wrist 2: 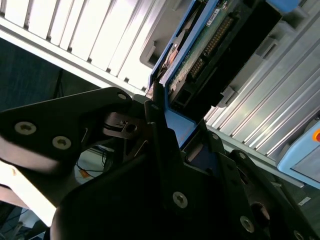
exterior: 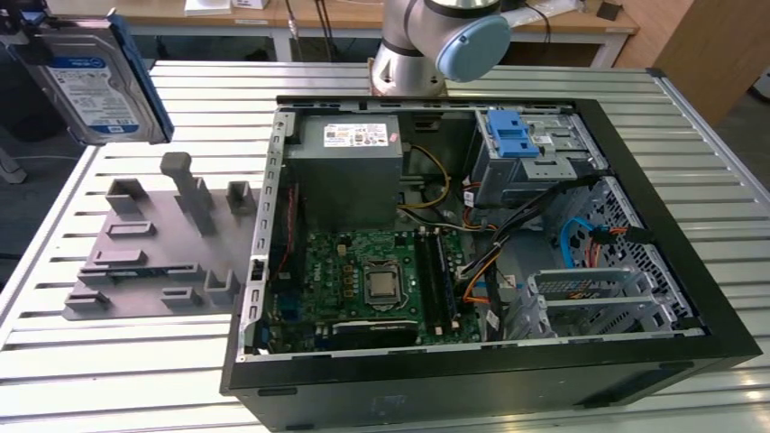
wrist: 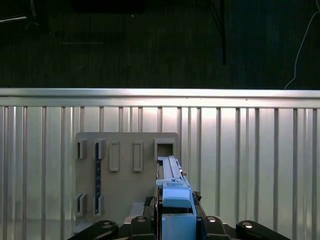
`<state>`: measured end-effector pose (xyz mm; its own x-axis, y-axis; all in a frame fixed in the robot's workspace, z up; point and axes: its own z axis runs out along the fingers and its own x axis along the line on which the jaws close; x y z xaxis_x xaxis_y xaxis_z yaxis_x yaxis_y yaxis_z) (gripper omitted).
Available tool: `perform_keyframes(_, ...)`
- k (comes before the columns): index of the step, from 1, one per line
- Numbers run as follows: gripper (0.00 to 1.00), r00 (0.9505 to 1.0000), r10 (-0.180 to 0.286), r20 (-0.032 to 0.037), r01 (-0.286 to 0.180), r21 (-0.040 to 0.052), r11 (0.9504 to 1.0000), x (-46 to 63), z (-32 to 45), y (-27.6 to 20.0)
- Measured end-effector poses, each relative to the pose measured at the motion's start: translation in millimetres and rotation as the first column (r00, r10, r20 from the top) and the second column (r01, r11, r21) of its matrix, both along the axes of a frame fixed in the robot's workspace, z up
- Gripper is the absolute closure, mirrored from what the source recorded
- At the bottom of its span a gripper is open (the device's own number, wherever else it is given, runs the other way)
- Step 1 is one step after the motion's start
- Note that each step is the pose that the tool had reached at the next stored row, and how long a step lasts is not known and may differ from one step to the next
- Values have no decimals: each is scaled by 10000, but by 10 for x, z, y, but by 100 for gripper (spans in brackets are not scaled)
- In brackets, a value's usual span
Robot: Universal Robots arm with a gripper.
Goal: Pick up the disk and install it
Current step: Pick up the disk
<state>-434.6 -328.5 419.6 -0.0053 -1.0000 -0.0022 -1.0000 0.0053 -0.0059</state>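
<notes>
Slatted metal table (exterior: pixel 121 379), grey holder plate (exterior: pixel 135 271), open computer case (exterior: pixel 481 386)

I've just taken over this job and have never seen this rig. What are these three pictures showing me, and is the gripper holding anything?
This is one robot arm with a gripper, working at a slatted metal table. The exterior view is from a camera off the arm. It shows an open computer case lying on the table, with a circuit board, a grey metal box and a cage with a blue latch inside. At the exterior view's left lies a grey fixture plate with slots. The two wrist views come from cameras riding on the arm. In the second wrist view the gripper is shut on the blue carrier of the disk. The disk is held in the air, not yet in the case.
</notes>
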Motion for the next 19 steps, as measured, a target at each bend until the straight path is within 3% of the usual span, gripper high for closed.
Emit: perform_keyframes(19, 64, 10000, 0, -1, 0, 4, 10000, 0, 231, 0)
